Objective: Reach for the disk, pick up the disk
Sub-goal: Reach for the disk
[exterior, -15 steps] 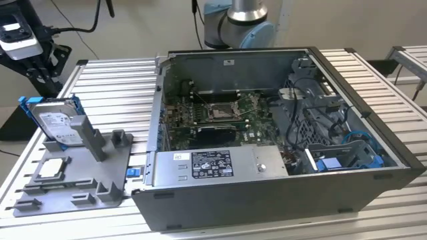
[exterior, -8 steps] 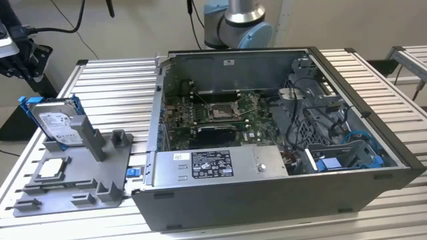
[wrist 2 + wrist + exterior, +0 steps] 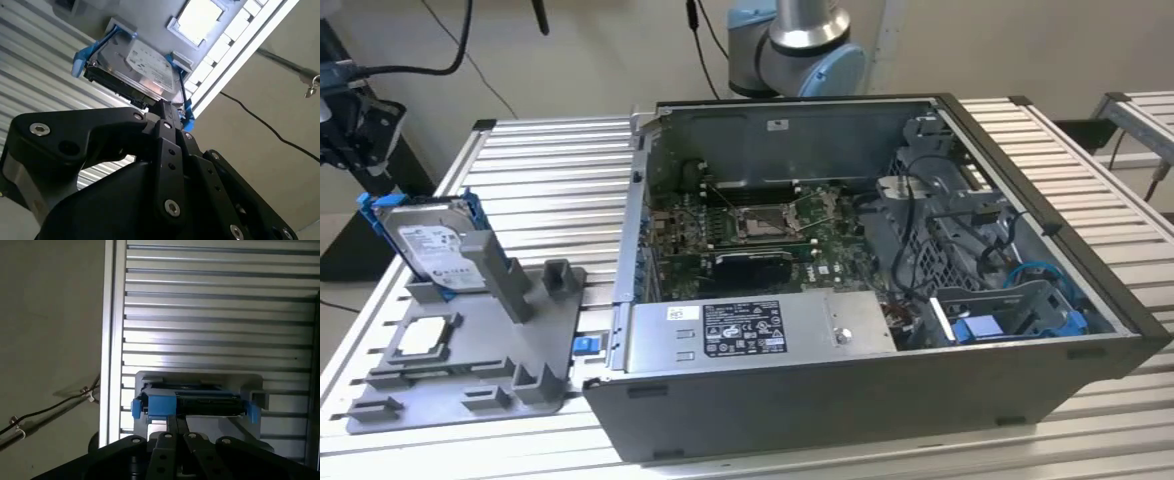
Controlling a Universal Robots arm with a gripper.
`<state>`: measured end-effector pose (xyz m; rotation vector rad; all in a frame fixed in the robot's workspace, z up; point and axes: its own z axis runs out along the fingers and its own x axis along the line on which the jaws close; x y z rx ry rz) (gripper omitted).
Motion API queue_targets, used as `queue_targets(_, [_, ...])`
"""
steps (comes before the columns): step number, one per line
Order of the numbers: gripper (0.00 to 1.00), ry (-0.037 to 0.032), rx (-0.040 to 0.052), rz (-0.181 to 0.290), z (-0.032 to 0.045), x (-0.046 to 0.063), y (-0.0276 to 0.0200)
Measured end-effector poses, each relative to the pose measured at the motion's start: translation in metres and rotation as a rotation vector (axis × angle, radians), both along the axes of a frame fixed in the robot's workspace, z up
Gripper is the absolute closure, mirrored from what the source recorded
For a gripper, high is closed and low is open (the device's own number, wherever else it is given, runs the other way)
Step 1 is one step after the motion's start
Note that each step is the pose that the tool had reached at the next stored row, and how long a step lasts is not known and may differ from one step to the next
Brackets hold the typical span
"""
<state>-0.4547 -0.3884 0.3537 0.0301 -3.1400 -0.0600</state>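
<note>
The disk, a silver drive with a white label in a blue bracket, stands on edge in a slot of the grey holder at the exterior view's left. My gripper hangs just beyond the disk's upper far corner. In the second wrist view the black fingers lie together and point at the edge of the disk. In the first wrist view the gripper sits just short of the disk, seen edge-on. The fingers look shut with nothing between them.
A small square silver chip lies on the grey holder in front of the disk. An open computer case with its motherboard fills the middle of the ribbed metal table. The arm's base stands behind the case.
</note>
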Motion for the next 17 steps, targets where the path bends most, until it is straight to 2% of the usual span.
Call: queue_targets(17, [1.00,0.0001,0.0000,0.001,-0.0001,-0.0053,-0.0004])
